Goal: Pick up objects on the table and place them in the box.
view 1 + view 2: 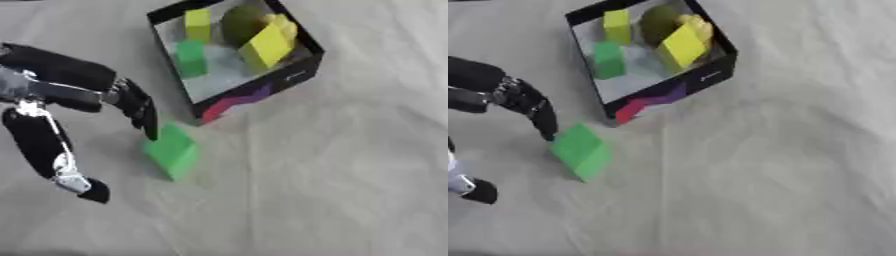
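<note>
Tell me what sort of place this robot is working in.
Probably a lab or test bench for pick-and-place practice, not a home. A plain grey cloth-covered table holds only a black box of coloured blocks and one green block, with the robot's left hand reaching for it.

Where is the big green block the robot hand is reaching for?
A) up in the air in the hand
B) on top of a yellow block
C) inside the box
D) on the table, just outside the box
D: the green block lies on the cloth-covered table near the box corner, outside it, with the left hand fingers coming down at its upper edge, not curled round it.
</note>
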Robot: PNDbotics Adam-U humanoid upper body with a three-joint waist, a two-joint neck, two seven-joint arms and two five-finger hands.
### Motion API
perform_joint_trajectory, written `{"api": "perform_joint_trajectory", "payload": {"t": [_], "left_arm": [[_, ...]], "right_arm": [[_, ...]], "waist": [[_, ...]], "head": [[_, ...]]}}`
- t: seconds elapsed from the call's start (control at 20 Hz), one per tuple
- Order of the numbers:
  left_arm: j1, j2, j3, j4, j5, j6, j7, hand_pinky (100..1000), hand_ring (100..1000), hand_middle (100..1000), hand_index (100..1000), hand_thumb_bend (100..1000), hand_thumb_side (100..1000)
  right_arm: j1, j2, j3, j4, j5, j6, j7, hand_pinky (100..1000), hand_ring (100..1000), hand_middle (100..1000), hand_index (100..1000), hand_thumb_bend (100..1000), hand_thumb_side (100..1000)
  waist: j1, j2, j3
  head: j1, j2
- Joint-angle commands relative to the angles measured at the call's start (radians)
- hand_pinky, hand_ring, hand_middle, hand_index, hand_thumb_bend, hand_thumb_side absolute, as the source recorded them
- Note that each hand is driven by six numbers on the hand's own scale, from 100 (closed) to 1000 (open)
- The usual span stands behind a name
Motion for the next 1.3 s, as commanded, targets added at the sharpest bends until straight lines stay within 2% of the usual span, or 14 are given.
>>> {"api": "perform_joint_trajectory", "payload": {"t": [0.05, 0.35, 0.6, 0.75, 0.9, 1.05, 1.3], "left_arm": [[-0.016, 0.015, -0.013, -0.011, -0.037, 0.008, 0.0, 786, 731, 763, 806, 616, 345], [-0.022, 0.0, -0.042, 0.003, -0.133, -0.007, 0.0, 802, 770, 796, 830, 698, 330], [-0.028, -0.01, -0.029, 0.007, -0.184, -0.013, 0.0, 806, 773, 799, 837, 726, 309], [-0.022, -0.009, -0.007, -0.006, -0.187, -0.009, 0.022, 800, 764, 788, 833, 712, 292], [-0.012, -0.011, 0.035, -0.01, -0.167, -0.018, 0.09, 793, 747, 767, 824, 682, 260], [-0.014, -0.02, 0.066, -0.011, -0.147, -0.014, 0.153, 802, 763, 796, 842, 680, 251], [-0.038, -0.041, 0.048, -0.006, -0.156, 0.032, 0.162, 822, 796, 833, 853, 687, 254]], "right_arm": [[-0.009, -0.021, -0.006, -0.009, 0.005, 0.0, 0.006, 807, 711, 688, 836, 100, 667], [-0.01, -0.018, -0.006, -0.008, 0.006, 0.003, 0.01, 808, 711, 689, 836, 100, 667], [-0.008, -0.017, -0.007, -0.006, 0.007, 0.004, 0.012, 808, 711, 689, 837, 100, 668], [-0.006, -0.016, -0.008, -0.005, 0.008, 0.005, 0.014, 809, 711, 690, 837, 100, 669], [-0.003, -0.015, -0.01, -0.004, 0.01, 0.005, 0.014, 809, 711, 690, 837, 100, 669], [-0.001, -0.013, -0.011, -0.003, 0.01, 0.005, 0.014, 809, 711, 690, 838, 100, 670], [-0.004, -0.012, -0.009, -0.003, 0.01, 0.006, 0.019, 810, 711, 691, 838, 100, 671]], "waist": [[0.011, -0.03, -0.002], [0.015, -0.031, -0.006], [0.016, -0.033, -0.003], [0.016, -0.034, -0.002], [0.015, -0.034, -0.001], [0.016, -0.034, 0.001], [0.017, -0.033, -0.002]], "head": [[-0.001, -0.012], [0.0, -0.011], [-0.004, -0.013], [-0.008, -0.012], [-0.014, -0.011], [-0.018, -0.009], [-0.02, -0.013]]}}
